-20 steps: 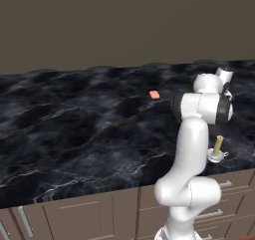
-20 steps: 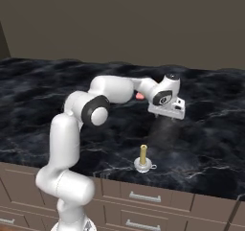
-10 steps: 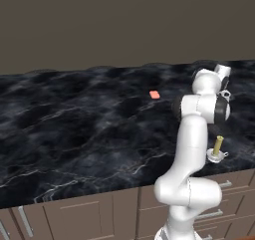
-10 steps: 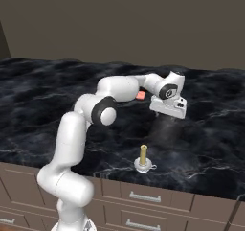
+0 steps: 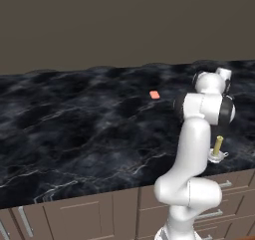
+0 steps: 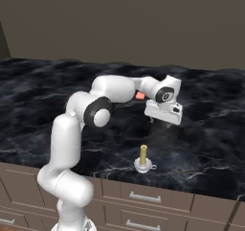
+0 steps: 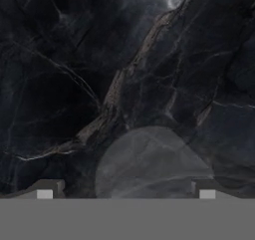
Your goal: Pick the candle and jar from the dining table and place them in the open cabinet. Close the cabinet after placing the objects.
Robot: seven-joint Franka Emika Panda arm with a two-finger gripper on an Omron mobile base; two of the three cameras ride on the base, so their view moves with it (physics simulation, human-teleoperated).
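Gripper (image 7: 124,193) spread wide, empty, above the dining table (image 7: 74,84).

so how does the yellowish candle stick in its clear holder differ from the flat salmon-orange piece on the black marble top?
The yellowish candle in its clear round holder stands upright near the front edge; the flat salmon-orange piece lies low, farther back. The candle has a handled base; the piece is a plain slab. Both rest on the black marble table, ungripped.

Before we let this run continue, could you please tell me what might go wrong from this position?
1. The open gripper hangs above bare dining table, beyond the candle; descending here would probably close on nothing.
2. The candle stands near the table's front edge, so a sideways nudge from the fingers might tip it or push it off.
3. The open gripper hangs above and just beyond the candle and could brush it.
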